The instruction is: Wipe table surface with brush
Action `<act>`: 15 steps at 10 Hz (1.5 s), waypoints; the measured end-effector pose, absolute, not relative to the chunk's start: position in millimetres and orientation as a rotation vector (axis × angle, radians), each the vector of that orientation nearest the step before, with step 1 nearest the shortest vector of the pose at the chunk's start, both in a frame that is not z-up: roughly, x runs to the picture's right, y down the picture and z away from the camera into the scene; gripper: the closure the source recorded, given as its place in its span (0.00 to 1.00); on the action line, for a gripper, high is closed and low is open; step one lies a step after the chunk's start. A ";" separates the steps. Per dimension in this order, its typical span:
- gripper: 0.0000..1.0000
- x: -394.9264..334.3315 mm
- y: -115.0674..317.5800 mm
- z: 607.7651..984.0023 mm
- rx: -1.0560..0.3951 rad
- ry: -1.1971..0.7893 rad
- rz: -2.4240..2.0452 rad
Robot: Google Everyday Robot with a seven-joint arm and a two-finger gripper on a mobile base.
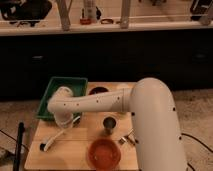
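smooth white arm (pixel 152 122) arcs over planked tan table surface (pixel 75 152); tool (pixel 64 122) by slim white brush (pixel 53 139), grip unclear.

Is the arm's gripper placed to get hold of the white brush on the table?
Likely yes: the gripper sits right at the upper end of the brush, over the left of the table surface, with nothing between them. It may already hold it.

Bulky white rounded arm (pixel 150 117), small dark screws (pixel 95 99) along it; pale gripper (pixel 64 121) at tip.
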State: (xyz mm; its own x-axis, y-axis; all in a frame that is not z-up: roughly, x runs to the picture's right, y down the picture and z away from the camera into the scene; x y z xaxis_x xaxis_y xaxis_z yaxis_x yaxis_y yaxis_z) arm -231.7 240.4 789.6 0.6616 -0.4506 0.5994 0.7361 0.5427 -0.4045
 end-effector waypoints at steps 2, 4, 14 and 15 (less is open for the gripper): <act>1.00 -232.6 261.5 768.5 -0.727 -0.487 -0.804; 1.00 -224.1 272.7 750.8 -0.758 -0.489 -0.846; 1.00 -151.8 216.4 757.7 -0.700 -0.347 -0.719; 1.00 -161.8 214.7 762.3 -0.687 -0.367 -0.727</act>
